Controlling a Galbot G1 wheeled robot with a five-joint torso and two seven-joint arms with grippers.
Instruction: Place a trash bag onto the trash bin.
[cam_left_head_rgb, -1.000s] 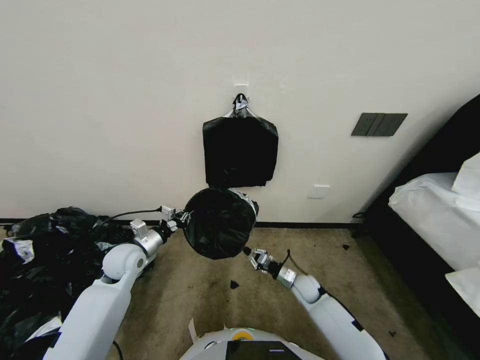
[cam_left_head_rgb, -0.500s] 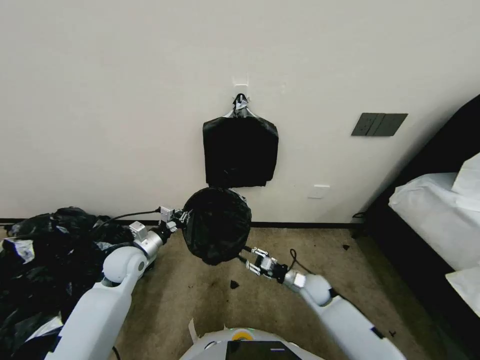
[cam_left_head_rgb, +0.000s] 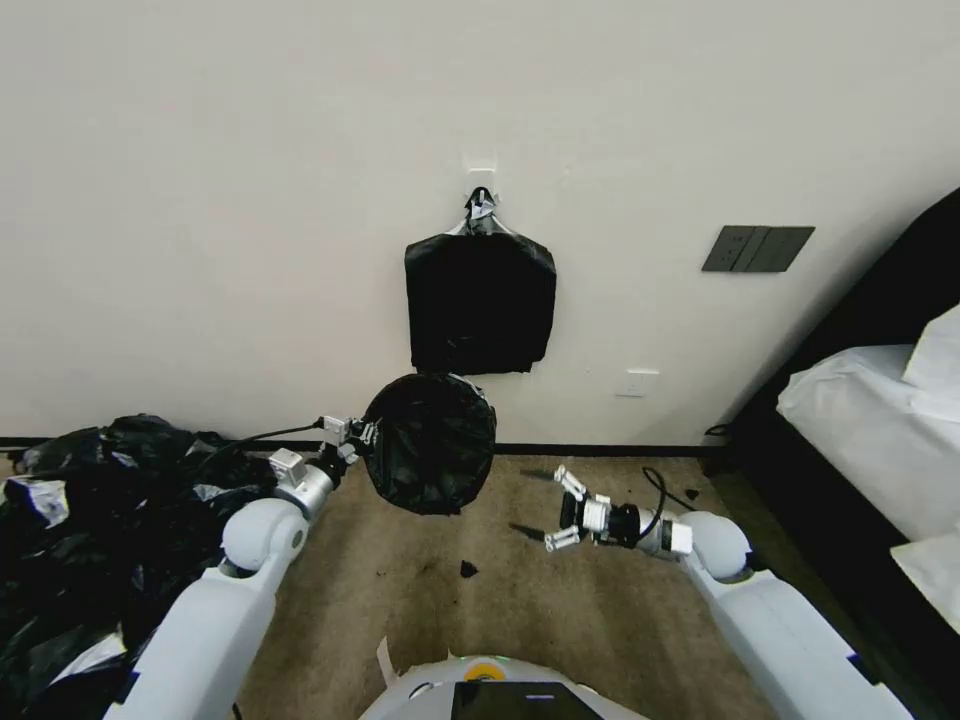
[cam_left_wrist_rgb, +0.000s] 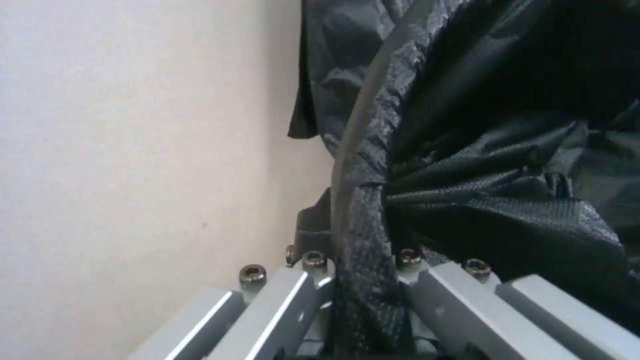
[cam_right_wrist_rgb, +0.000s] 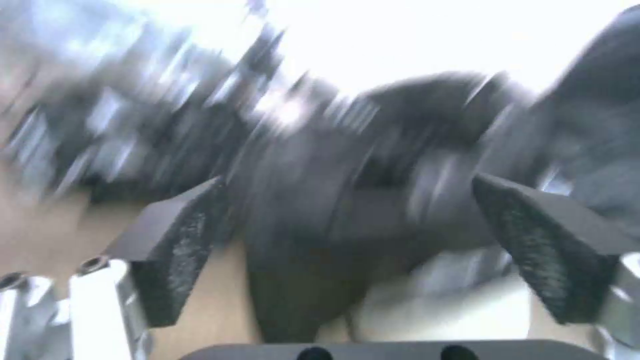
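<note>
Lowest in the head view, right of centre, the right gripper (cam_left_head_rgb: 556, 508) hangs above the carpet (cam_left_head_rgb: 500, 620) with its fingers spread wide and nothing between them, well apart from the bin; its textured dark pads (cam_right_wrist_rgb: 180, 240) show the same open gap in the right wrist view. Farther in, left of centre, the left gripper (cam_left_head_rgb: 362, 436) is clamped on the rim of the trash bin (cam_left_wrist_rgb: 353, 150), pinching the trash bag (cam_left_head_rgb: 430, 442) against it, probably to keep the film from slipping off. The thin, crinkled black plastic is stretched over the round mouth, gathered into pleats at the pinch. Beyond, a flat black bundle (cam_left_head_rgb: 480, 302) hangs from a hook on the pale wall (cam_left_head_rgb: 200, 200).
</note>
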